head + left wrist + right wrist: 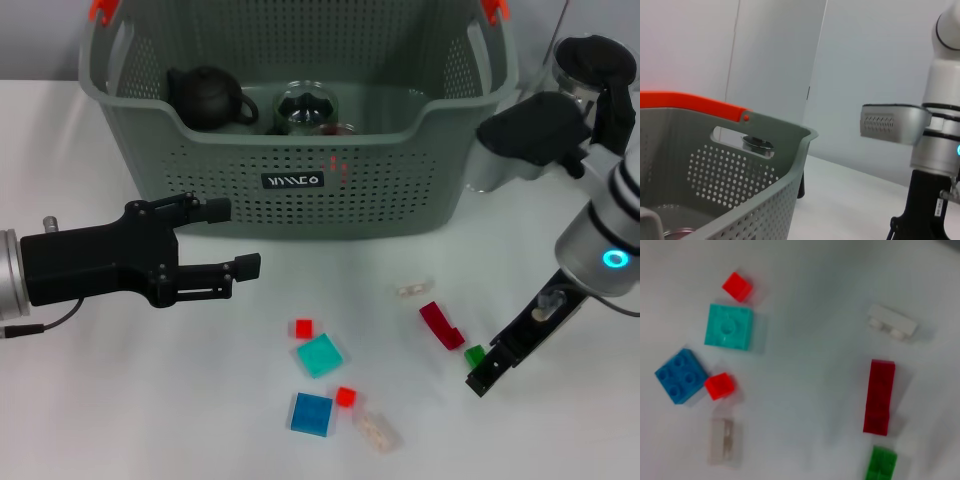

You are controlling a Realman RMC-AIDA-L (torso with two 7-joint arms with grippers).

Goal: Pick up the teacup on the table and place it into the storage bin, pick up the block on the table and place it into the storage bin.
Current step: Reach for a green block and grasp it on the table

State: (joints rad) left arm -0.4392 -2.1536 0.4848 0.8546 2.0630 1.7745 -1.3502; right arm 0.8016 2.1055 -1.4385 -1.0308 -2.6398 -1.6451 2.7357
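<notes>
The storage bin (300,190) stands at the far side of the white table (120,400), and inside it lie a dark teapot (208,97) and a clear glass vessel (306,107), which may be the teacup, though that cannot be told for sure; no cup shows on the table in front of the bin. The blocks are scattered in front of the bin: a teal block (319,355) with a small red cube (303,328) beside it, a blue block (311,414) touching another red cube (345,397), a clear brick (376,431) nearest the robot, a second clear piece (411,291) closer to the bin, a dark red bar (441,325), and a small green block (474,354) just beyond that bar, away from the bin. The right gripper (490,372) hangs low just beside the green block, and whether its fingers are apart or together cannot be told. The left gripper (232,240) hovers in front of the bin's left half, its fingers spread wide and holding nothing. The green block is probably light, stiff and smooth-sided, so it may slide or tip under a glancing touch; a pinch across two flat opposite sides, low and square, looks safest.
</notes>
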